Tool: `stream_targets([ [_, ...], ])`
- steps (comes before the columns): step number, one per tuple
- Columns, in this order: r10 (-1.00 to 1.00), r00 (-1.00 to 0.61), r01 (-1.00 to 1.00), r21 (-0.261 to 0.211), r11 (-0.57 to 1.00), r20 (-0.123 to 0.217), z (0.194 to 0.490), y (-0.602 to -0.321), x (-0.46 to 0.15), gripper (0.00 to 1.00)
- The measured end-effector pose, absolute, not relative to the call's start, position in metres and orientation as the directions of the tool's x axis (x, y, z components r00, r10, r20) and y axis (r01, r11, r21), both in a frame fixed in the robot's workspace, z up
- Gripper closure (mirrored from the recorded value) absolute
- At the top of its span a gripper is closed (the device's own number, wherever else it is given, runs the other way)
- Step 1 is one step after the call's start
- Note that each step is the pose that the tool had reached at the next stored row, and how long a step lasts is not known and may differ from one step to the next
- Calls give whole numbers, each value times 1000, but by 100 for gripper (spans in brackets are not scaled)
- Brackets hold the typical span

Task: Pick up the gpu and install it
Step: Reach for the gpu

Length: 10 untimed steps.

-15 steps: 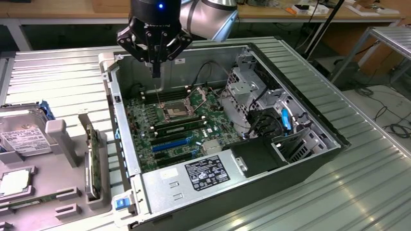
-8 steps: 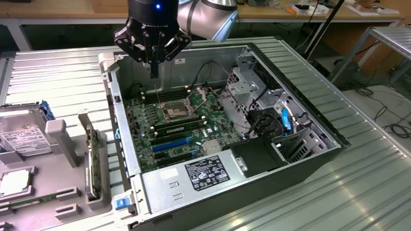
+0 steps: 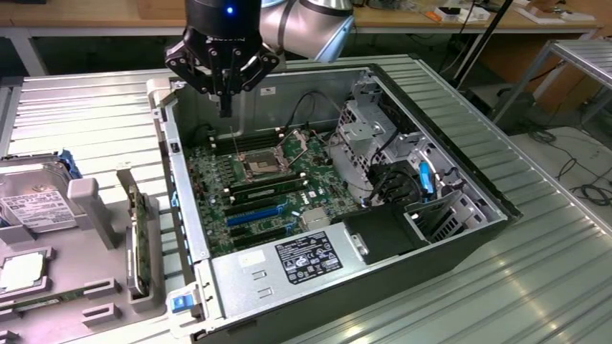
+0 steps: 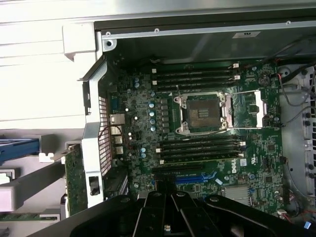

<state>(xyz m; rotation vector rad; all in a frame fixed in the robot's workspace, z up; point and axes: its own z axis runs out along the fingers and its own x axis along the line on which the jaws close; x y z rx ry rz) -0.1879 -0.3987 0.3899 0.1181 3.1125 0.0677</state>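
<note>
Your one pincer (image 3: 225, 107) hangs with jaws closed together, gripping nothing, above the one open case (image 3: 411, 276); the one gpu (image 3: 137, 229) stands on edge in a grey holder (image 3: 91, 204), well apart from the pincer, outside that case.

The arm (image 3: 308, 25) points its claw (image 3: 225, 107) straight down, closed tight and holding nothing.

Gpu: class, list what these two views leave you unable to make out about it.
- Exterior view: the gpu stands edge-on in the grey holder, its faces hidden.
- Wrist view: the gpu shows as a narrow green strip, its parts too small to tell.
- Both views: its connector edge sits down in the holder, hidden.
</note>
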Motion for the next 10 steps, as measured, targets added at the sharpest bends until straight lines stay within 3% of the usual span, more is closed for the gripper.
stream_targets([
  [10,76,-997,75,44,996,-24,390,-399,-202,89],
])
